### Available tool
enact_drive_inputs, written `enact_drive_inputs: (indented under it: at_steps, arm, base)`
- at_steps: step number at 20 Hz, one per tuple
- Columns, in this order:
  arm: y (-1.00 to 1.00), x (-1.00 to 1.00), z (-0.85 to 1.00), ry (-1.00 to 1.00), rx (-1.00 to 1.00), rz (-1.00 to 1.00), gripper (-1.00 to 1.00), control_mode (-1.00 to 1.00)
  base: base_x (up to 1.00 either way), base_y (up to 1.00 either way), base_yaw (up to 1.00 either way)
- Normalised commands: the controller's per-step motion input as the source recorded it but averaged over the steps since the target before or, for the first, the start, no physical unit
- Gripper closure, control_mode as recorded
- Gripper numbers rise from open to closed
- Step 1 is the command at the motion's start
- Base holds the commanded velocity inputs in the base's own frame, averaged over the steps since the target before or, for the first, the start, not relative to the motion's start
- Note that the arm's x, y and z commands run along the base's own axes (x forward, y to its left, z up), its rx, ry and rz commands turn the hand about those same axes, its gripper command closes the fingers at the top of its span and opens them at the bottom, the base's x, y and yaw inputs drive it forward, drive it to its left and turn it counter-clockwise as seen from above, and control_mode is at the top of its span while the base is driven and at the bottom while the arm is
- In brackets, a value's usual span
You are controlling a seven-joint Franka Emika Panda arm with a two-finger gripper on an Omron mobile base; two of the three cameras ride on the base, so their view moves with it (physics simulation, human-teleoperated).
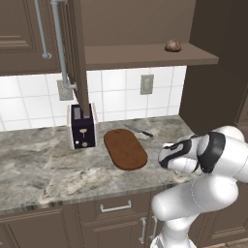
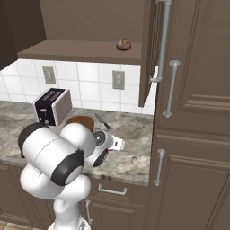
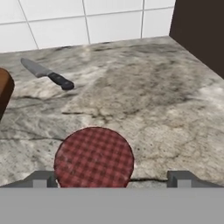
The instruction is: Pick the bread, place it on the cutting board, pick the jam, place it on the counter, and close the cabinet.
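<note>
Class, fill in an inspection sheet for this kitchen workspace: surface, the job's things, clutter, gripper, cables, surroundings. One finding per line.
Surface: grey marbled counter.
Job's things: bread on the open cabinet shelf; cutting board bare; jam on the counter, between the fingertips.
Clutter: knife behind the board; toaster to its left.
Gripper: gripper around the jam; grip not clear.
Cables: nothing seen.
Surroundings: white tiled wall with outlets; drawers below.

Your arm's folded low over the counter edge, elbow bulging toward the cameras, wrist angled forward and down. The gripper [image 3: 112, 178] has its fingertips [image 3: 43, 178] spread wide apart, nothing clamped between them as far as you can see.
</note>
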Motion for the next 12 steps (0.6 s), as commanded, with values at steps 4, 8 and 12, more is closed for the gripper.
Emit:
enact_drive_inputs:
  at_steps: [4, 8, 12]
  arm:
    - [0.00, 0.00, 0.17, 0.00, 0.00, 0.00, -1.00, -1.00]
    - [0.00, -0.01, 0.27, 0.00, 0.00, 0.00, -1.00, -1.00]
    - [0.00, 0.00, 0.32, 0.01, 0.00, -0.01, -1.00, -1.00]
  base:
    - [0.00, 0.00, 0.00]
    - [0.00, 0.00, 0.00]
    - [0.00, 0.00, 0.00]
